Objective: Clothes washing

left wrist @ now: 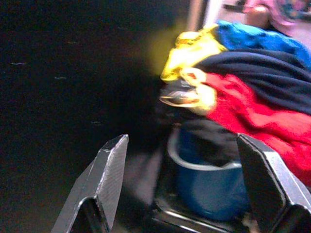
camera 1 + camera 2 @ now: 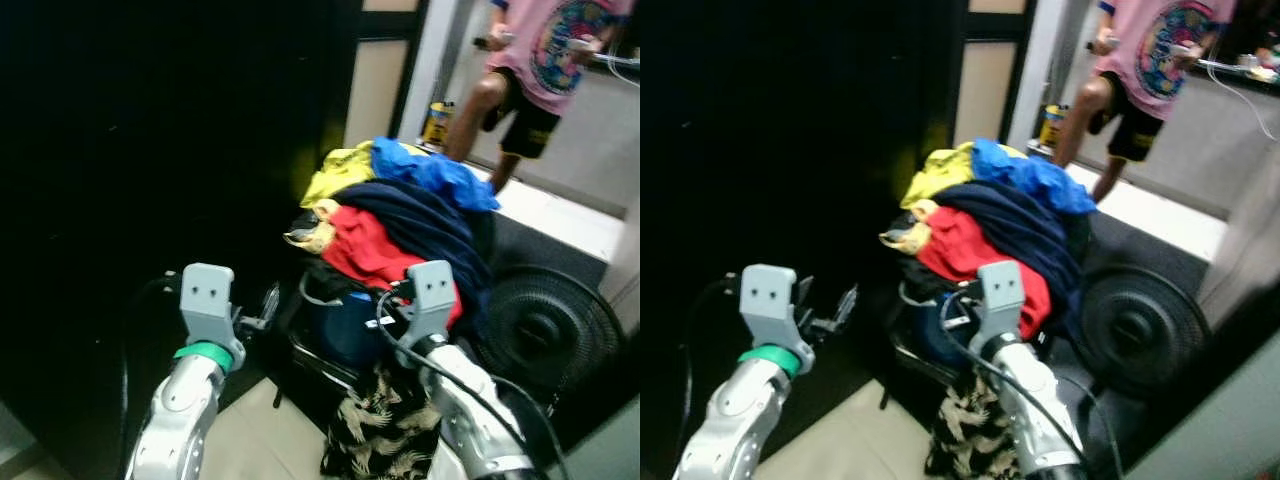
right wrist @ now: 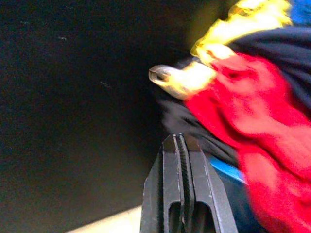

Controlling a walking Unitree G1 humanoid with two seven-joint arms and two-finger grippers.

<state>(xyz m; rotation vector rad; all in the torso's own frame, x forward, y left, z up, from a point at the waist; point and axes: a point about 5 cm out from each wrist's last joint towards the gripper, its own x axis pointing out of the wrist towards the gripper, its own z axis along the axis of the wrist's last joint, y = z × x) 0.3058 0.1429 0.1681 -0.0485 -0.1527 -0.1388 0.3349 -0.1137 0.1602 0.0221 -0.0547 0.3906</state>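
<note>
A heap of clothes [image 2: 400, 220] is piled over a blue bucket [image 1: 209, 189]: a yellow garment [image 2: 340, 170] and a blue one [image 2: 430, 170] on top, a navy one [image 2: 420, 215] and a red one [image 2: 365, 245] below. A black and beige patterned cloth [image 2: 385, 430] hangs down in front. My left gripper [image 1: 182, 141] is open and holds nothing, a short way left of the bucket. My right gripper [image 3: 179, 138] is shut with nothing between its fingers, close in front of the red garment.
A large dark surface [image 2: 150, 150] stands along the left. A black fan [image 2: 545, 325] lies right of the heap. A person [image 2: 540, 70] stands at the back right on a white floor, near a yellow can [image 2: 436, 125]. Pale floor tiles [image 2: 260, 430] lie below.
</note>
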